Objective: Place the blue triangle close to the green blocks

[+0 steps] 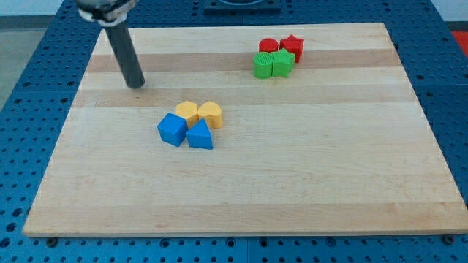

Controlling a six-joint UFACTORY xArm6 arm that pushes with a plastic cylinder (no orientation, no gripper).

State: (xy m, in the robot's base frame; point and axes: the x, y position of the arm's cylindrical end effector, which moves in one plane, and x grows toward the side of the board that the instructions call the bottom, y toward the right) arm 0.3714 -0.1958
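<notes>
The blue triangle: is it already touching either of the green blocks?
No: the blue triangle sits mid-board beside the blue cube, well apart from the green blocks near the view's top.

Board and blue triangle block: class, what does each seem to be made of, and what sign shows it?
Pale wooden board: likely wood, matt finish, with visible grain and plank strips. Blue triangle block: probably plastic, solid uniform colour with a slight sheen; possibly painted wood, the picture leaves this open.
</notes>
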